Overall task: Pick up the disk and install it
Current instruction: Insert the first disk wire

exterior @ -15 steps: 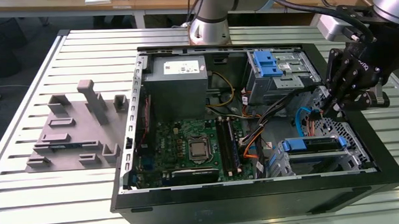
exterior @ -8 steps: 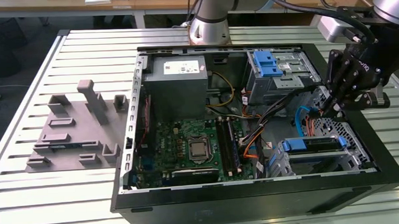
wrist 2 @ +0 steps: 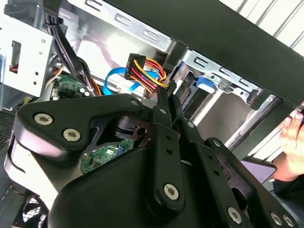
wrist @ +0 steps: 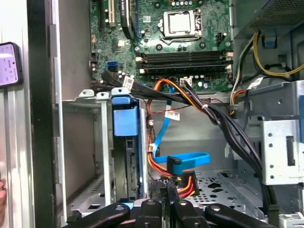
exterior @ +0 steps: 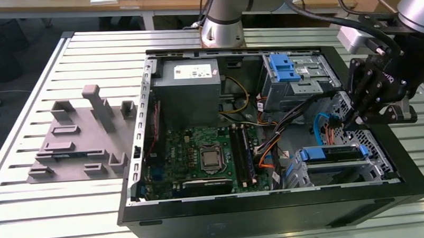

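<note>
Gripper inside open PC case, exterior view's right side, fingers pinched together on cable connector, prob. SATA power plug. Disk seated on edge in near-right bay, long axis left-right. Case on slatted table.

Silver-grey arm column with rounded joint housings, black cables looped alongside the upper links, matte black gripper built of flat linkage bars, silver screw heads at each pivot, slim black fingers, small white lettering on one link
</note>
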You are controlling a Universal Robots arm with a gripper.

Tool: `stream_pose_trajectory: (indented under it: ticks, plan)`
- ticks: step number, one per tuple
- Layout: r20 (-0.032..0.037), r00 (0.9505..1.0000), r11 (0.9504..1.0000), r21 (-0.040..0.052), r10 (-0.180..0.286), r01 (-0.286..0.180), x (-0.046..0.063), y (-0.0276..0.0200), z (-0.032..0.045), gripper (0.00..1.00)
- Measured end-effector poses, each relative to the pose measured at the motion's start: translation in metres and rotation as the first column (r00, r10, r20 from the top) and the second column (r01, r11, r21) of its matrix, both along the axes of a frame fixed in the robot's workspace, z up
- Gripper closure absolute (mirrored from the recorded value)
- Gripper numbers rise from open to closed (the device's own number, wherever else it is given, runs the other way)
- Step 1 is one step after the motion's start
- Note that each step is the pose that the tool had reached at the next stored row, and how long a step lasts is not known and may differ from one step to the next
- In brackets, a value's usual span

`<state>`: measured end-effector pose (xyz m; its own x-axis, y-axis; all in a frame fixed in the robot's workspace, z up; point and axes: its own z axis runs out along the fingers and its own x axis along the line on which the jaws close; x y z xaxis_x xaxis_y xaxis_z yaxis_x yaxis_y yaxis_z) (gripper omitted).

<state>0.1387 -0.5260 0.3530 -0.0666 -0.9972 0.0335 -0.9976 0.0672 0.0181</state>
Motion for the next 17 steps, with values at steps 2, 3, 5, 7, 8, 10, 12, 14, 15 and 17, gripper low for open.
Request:
stream_pose_trajectory:
  ticks: [2,3,5,7,8,10,12,14,15,17]
  plan:
    - [0.0025,1.0000,1.0000,0.0000,0.002,-0.002,0.000,-0.0035,-0.0003,0.84]
    - [0.0037,1.0000,1.0000,0.0001,0.003,-0.003,-0.001,-0.0054,-0.0004,0.84]
    - [0.0054,1.0000,1.0000,0.0004,0.005,-0.005,-0.002,-0.0085,-0.0007,0.84]
    - [0.0058,1.0000,1.0000,0.0015,0.007,-0.007,-0.004,-0.0106,-0.0010,0.84]
    - [0.0059,1.0000,1.0000,0.0023,0.007,-0.007,-0.006,-0.0112,-0.0011,0.84]
    - [0.0059,1.0000,1.0000,0.0025,0.007,-0.007,-0.008,-0.0119,-0.0014,0.84]
    - [0.0059,1.0000,1.0000,0.0023,0.008,-0.008,-0.008,-0.0140,-0.0021,0.84]
    - [0.0058,0.9999,1.0000,0.0024,0.009,-0.009,-0.008,-0.0170,-0.0039,0.84]
    - [0.0054,0.9999,1.0000,0.0023,0.009,-0.009,-0.008,-0.0185,-0.0050,0.84]
    - [0.0041,0.9999,1.0000,0.0024,0.009,-0.009,-0.008,-0.0207,-0.0073,0.84]
